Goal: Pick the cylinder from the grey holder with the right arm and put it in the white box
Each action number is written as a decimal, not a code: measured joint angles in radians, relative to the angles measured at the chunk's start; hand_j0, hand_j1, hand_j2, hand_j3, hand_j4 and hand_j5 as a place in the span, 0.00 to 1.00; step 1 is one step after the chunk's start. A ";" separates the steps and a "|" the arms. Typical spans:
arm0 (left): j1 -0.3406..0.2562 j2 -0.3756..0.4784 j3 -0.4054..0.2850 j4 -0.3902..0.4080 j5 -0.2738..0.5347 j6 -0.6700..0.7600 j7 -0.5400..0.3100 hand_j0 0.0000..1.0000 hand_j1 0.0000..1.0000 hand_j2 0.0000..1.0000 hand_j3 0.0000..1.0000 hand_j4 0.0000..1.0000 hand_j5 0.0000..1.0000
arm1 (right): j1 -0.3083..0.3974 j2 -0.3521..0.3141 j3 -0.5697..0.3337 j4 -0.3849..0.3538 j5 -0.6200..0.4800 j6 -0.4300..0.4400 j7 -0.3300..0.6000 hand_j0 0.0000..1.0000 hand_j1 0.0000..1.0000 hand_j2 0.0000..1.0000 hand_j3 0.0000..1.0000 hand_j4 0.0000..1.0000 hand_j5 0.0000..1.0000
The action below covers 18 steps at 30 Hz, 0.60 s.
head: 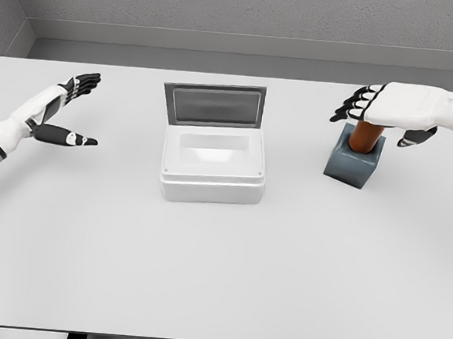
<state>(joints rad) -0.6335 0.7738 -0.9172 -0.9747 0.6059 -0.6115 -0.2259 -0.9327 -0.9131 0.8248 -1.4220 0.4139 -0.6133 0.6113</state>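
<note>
An orange-brown cylinder (365, 137) stands in a grey block holder (352, 164) at the right of the table. My right hand (384, 111) hovers directly over the cylinder's top, palm down, fingers spread toward the left and thumb out to the right, holding nothing. The cylinder's top end is hidden behind the palm. The white box (213, 168) sits in the middle of the table with its grey lid (213, 106) raised at the back, and its inside looks bare. My left hand (66, 110) rests open at the far left, well away from the box.
The white table (218, 279) ends at a grey wall at the back. A wide stretch of tabletop lies between the holder and the box.
</note>
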 measured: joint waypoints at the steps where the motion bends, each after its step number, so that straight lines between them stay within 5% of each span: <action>1: -0.003 -0.003 0.000 0.001 -0.004 0.000 0.000 1.00 1.00 1.00 1.00 1.00 1.00 | 0.000 0.004 0.003 0.005 0.001 0.000 0.000 1.00 1.00 1.00 1.00 1.00 1.00; 18: -0.035 -0.015 0.006 -0.007 -0.029 0.030 -0.007 1.00 1.00 1.00 1.00 1.00 1.00 | -0.011 0.030 0.012 0.050 0.028 0.000 0.000 1.00 1.00 1.00 1.00 1.00 1.00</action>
<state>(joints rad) -0.6688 0.7593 -0.9112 -0.9821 0.5769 -0.5819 -0.2333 -0.9434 -0.8832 0.8369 -1.3722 0.4417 -0.6133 0.6113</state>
